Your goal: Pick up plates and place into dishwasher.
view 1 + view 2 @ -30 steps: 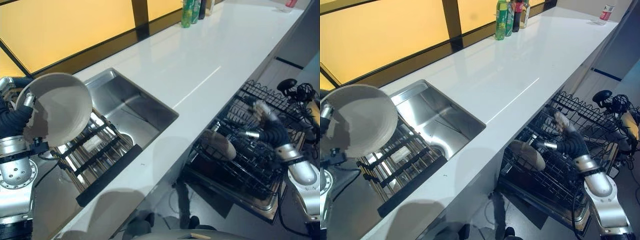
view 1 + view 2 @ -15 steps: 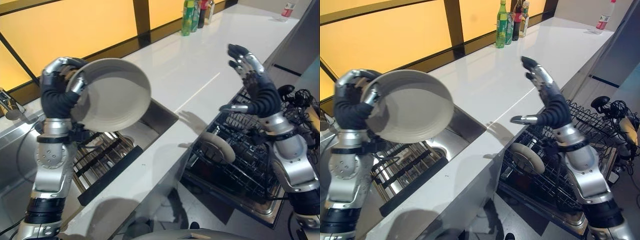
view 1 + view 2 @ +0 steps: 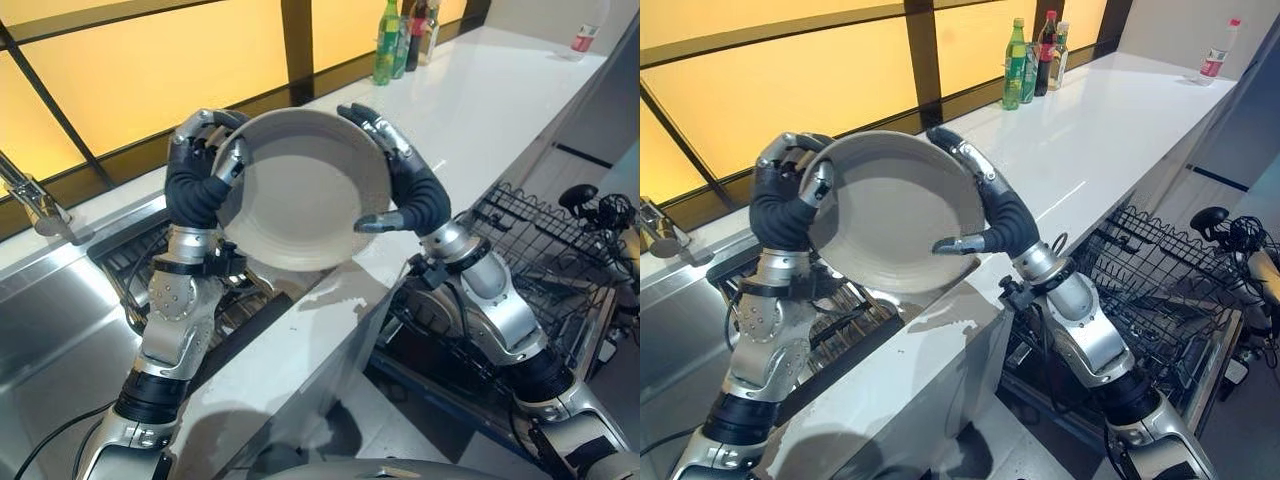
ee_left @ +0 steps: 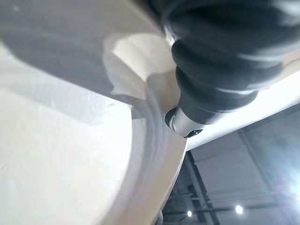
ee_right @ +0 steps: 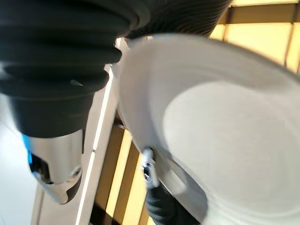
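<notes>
1. Plate point(image 3: 300, 190) — a round, pale grey-white dish — is held up in the air by the left hand, tilted so its hollow face looks toward the camera, above the edge of the white counter point(image 3: 470, 90) and the sink point(image 3: 60, 320).
2. Left hand point(image 3: 200, 170) grips the plate's rim on the robot's left side: its thumb lies on the front face, the fingers sitting behind the dish. In the left wrist view the plate's inner face point(image 4: 61, 140) lies right against the hand's ribbed cover.
3. Right hand point(image 3: 405, 185) reaches for the opposite rim — its fingers point(image 3: 970, 160) lie along the upper right edge and bend round it, while the thumb point(image 3: 960, 243) reaches in from below at the front of the rim, so the plate's edge is between thumb and fingers but not yet pinched.
4. In the right wrist view the plate point(image 5: 225, 122) shows just past the hand's cover, with a fingertip of the left hand point(image 5: 149, 168) hooked on its lower edge.
5. Below the plate, a dark dish rack point(image 3: 235, 310) sits in the sink.
6. To the robot's right, the open dishwasher's black wire basket point(image 3: 540, 230) stands beside the counter, well below the plate.
7. Several bottles point(image 3: 400, 40) stand at the far end of the counter by the amber window point(image 3: 150, 70).
</notes>
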Robot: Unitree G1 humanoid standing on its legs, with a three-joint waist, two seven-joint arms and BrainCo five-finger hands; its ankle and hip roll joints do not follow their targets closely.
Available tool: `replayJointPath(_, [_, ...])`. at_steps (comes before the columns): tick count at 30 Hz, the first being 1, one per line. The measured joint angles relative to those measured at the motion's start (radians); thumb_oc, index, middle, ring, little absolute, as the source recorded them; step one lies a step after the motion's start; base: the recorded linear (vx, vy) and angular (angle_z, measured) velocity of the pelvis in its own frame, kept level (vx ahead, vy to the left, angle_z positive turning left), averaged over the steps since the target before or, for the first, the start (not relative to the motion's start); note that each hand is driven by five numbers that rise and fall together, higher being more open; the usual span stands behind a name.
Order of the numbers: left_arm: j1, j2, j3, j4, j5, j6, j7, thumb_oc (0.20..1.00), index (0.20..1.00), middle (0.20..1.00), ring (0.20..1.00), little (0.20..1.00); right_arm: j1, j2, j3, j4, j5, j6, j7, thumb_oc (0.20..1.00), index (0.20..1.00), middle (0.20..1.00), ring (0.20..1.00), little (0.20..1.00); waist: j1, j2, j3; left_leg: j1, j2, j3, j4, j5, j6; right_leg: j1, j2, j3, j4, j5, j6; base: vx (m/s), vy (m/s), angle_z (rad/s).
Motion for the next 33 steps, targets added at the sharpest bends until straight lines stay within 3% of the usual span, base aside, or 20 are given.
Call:
replayJointPath(8, [-0.008, 0.003, -0.013, 0.0, 0.001, 0.007, 0.01, 0.2, 0.2, 0.2, 0.2, 0.2, 0.0, 0.055, 0.02, 0.037, 0.025, 0.019, -0.126, 1.0, 1.0, 1.0, 1.0, 1.0, 0.006, 0.001, -0.008, -0.001, -0.002, -0.004, 0.0, 0.0, 0.0, 0.001, -0.001, -0.003, 0.0, -0.001, 0.0, 0.0, 0.0, 0.0])
replayJointPath(13, [-0.016, 0.004, -0.014, 0.0, 0.001, 0.008, 0.01, 0.2, 0.2, 0.2, 0.2, 0.2, 0.0, 0.073, 0.021, 0.054, 0.04, 0.071, -0.171, 1.0, 1.0, 1.0, 1.0, 1.0, 0.024, 0.002, -0.009, -0.001, -0.002, -0.007, 0.0, 0.0, 0.0, 0.002, -0.002, -0.008, 0.0, -0.002, 0.0, 0.0, 0.001, 0.01])
replayJointPath(16, [-0.016, 0.006, -0.013, 0.0, 0.002, 0.013, 0.008, 0.2, 0.2, 0.2, 0.2, 0.2, 0.0, 0.076, 0.022, 0.081, 0.1, 0.129, -0.14, 1.0, 1.0, 1.0, 1.0, 1.0, 0.028, 0.001, -0.01, -0.002, -0.003, -0.011, 0.001, 0.0, 0.0, 0.003, -0.002, -0.012, 0.003, -0.006, 0.001, 0.01, -0.005, 0.05])
replayJointPath(19, [-0.015, 0.026, -0.01, 0.001, 0.001, 0.027, 0.004, 0.2, 0.2, 0.2, 0.2, 0.2, 0.0, 0.061, 0.019, 0.094, 0.26, 0.188, -0.021, 1.0, 1.0, 1.0, 1.0, 1.0, 0.037, 0.0, -0.01, -0.004, -0.004, -0.017, 0.0, 0.0, 0.0, 0.005, -0.003, -0.019, 0.004, -0.009, 0.001, 0.05, -0.023, 0.07])
replayJointPath(21, [-0.015, 0.038, -0.005, 0.001, 0.001, 0.027, -0.001, 0.2, 0.2, 0.2, 0.2, 0.2, 0.0, 0.048, 0.02, 0.11, 0.336, 0.206, 0.071, 0.523, 0.523, 0.523, 0.523, 0.523, 0.045, -0.002, -0.012, -0.004, -0.005, -0.025, 0.001, 0.0, -0.001, 0.009, -0.003, -0.022, 0.004, -0.012, 0.002, 0.02, -0.028, 0.1])
replayJointPath(23, [-0.015, 0.036, 0.002, 0.001, 0.001, 0.027, -0.003, 0.2, 0.2, 0.2, 0.2, 0.2, 0.0, 0.043, 0.02, 0.111, 0.381, 0.217, 0.125, 0.391, 0.391, 0.391, 0.391, 0.391, 0.051, -0.003, -0.014, -0.002, -0.006, -0.032, 0.0, 0.0, -0.001, 0.014, -0.003, -0.025, 0.003, -0.014, 0.002, 0.01, -0.019, 0.09])
replayJointPath(24, [-0.015, 0.036, 0.011, 0.001, 0.001, 0.027, -0.004, 0.2, 0.2, 0.2, 0.2, 0.2, -0.001, 0.044, 0.02, 0.111, 0.39, 0.222, 0.148, 0.2, 0.2, 0.2, 0.2, 0.2, 0.053, -0.004, -0.016, -0.003, -0.006, -0.032, 0.002, 0.0, -0.001, 0.014, -0.003, -0.025, 0.004, -0.015, 0.002, 0.0, -0.016, 0.05])
replayJointPath(33, [-0.014, 0.04, -0.001, -0.001, 0.001, 0.016, -0.031, 0.2, 0.2, 0.2, 0.2, 0.2, -0.002, 0.052, 0.015, 0.154, 0.422, 0.219, 0.18, 0.2, 0.2, 0.2, 0.2, 0.2, 0.056, -0.028, -0.035, -0.004, -0.009, -0.03, 0.004, 0.0, -0.001, 0.009, -0.007, -0.023, 0.012, -0.018, 0.004, -0.02, 0.001, 0.0])
